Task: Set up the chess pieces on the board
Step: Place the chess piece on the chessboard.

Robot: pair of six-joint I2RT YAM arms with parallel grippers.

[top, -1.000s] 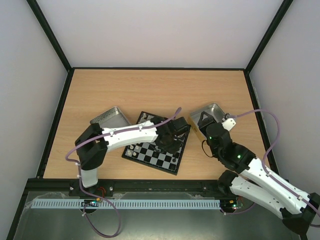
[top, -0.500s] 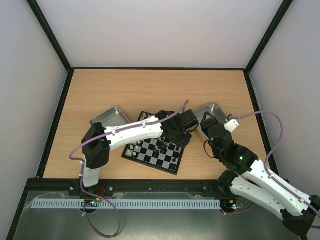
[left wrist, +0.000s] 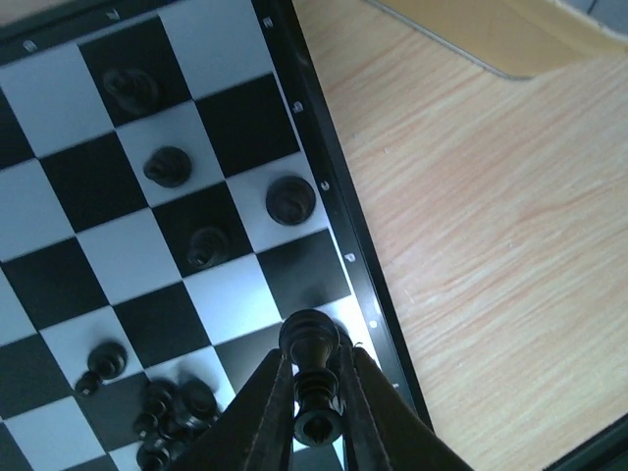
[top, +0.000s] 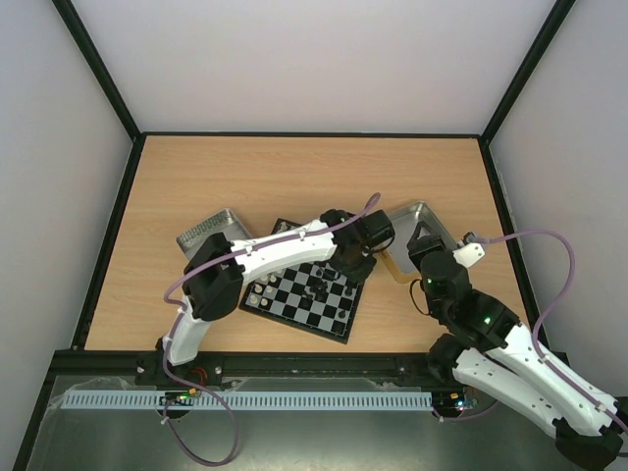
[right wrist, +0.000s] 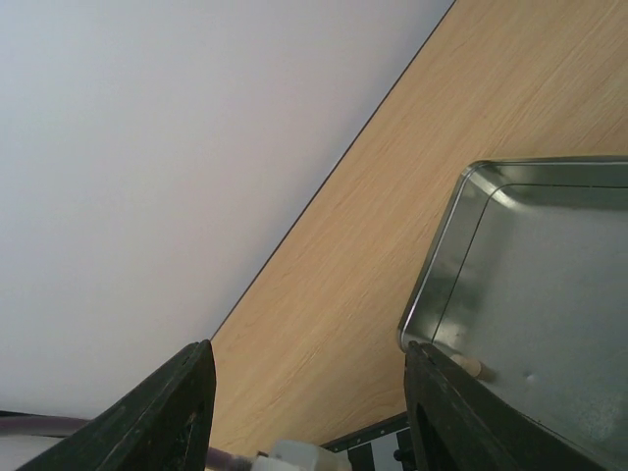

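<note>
The small chequered board lies tilted in the table's middle; in the left wrist view its right edge runs beside bare wood. My left gripper is shut on a black chess piece, held over a square at the board's right edge; in the top view it is at the board's far right corner. Several black pieces stand on nearby squares, and a cluster lies at lower left. My right gripper is open and empty, raised beside the right metal tray.
A metal tray lies left of the board and another to its right, with a small pale piece inside near its rim. The left arm stretches across the board. A black frame edges the table.
My left gripper has swung right along the board toward its far right corner, carrying the black piece. My right gripper has shifted a little to the right, still beside the right tray.
</note>
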